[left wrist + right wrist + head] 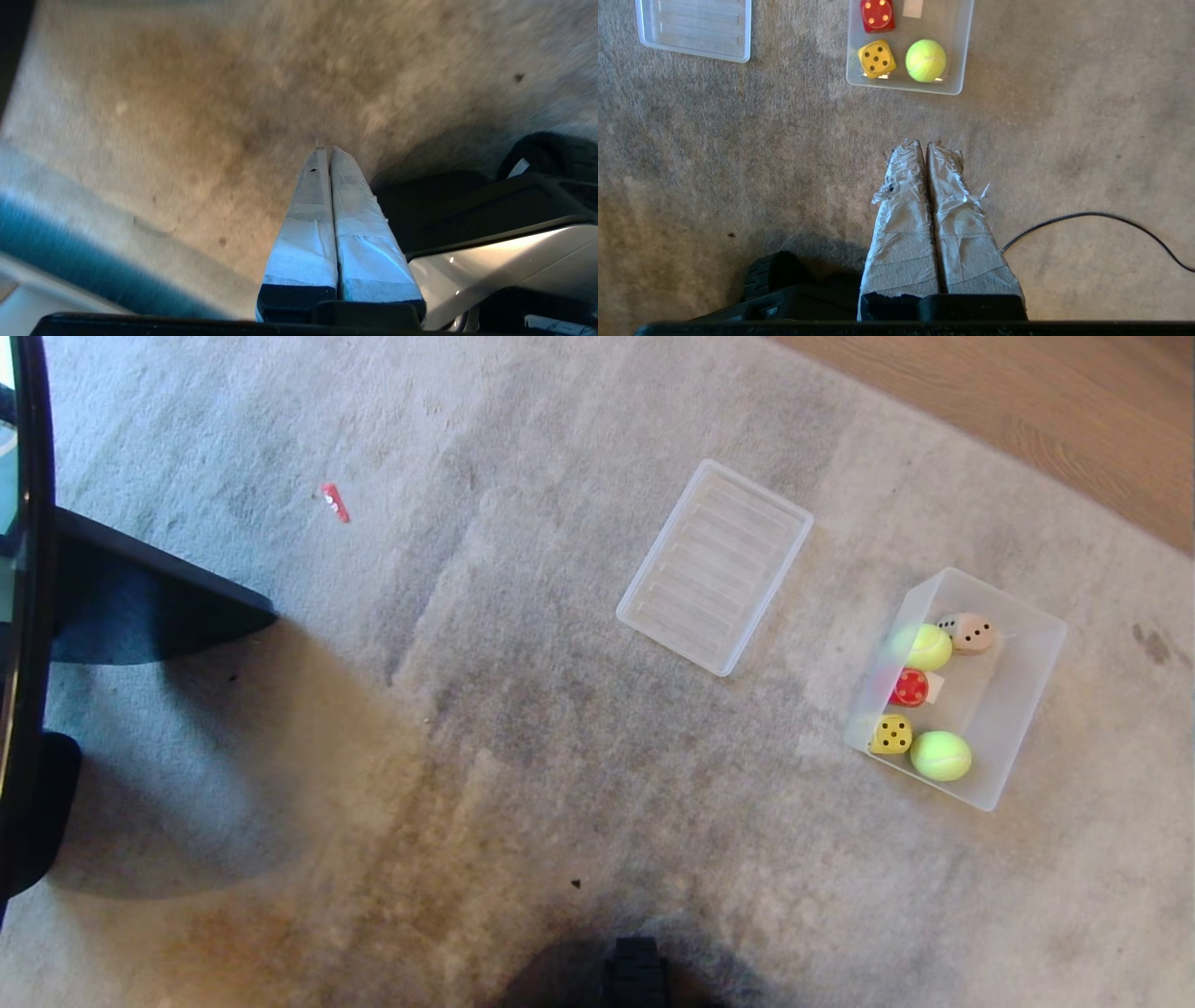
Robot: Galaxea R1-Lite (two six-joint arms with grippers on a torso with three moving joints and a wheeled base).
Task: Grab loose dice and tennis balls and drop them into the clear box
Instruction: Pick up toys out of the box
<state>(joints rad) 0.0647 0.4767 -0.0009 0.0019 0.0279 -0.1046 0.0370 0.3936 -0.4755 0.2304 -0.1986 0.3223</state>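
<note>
i see my right gripper (pixel 923 144) pressed fully closed, taped fingers empty above the carpet (pixel 738 186); left gripper (pixel 325 150) likewise. at two o'clock, the frosted clear box (pixel 1027 728) holds fuzzy tennis balls (pixel 941 755) and rounded dice (pixel 892 734).

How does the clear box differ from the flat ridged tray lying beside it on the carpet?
The clear box has deep walls; the ridged tray is shallow and flat. The clear box holds a yellow die, a red die, a tan die and two tennis balls; the ridged tray holds nothing. The box's floor looks smooth, the tray's is ribbed. Both are translucent, rectangular plastic, resting apart on the carpet.
</note>
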